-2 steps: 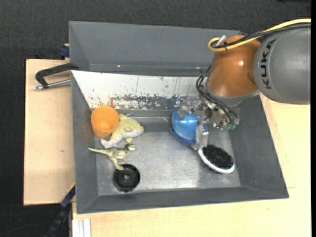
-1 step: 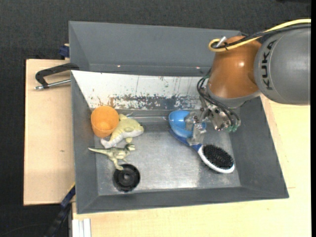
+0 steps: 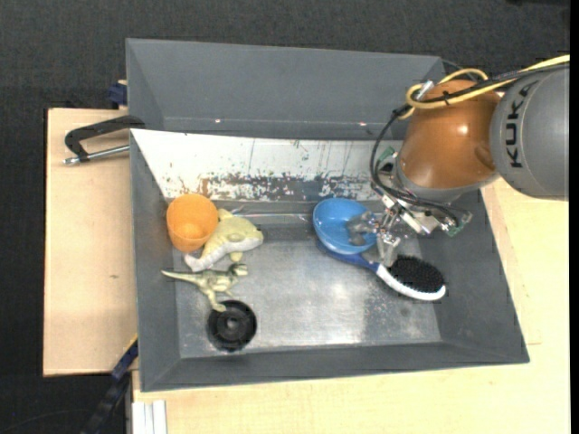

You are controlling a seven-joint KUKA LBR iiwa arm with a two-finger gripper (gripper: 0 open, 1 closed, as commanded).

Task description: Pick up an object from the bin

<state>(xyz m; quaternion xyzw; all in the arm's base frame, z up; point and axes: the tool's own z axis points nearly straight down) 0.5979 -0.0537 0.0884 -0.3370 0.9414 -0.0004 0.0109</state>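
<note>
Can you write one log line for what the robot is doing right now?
gripper: over right edge of blue scoop | next to it: black brush | far left: orange cup | status: nothing lifted yet

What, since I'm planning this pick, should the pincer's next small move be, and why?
Probably ease straight down: the pincer sits at the right-hand rim of the blue bowl, with the black-bristled brush close beside it, so a sideways move risks nudging the brush.
</note>
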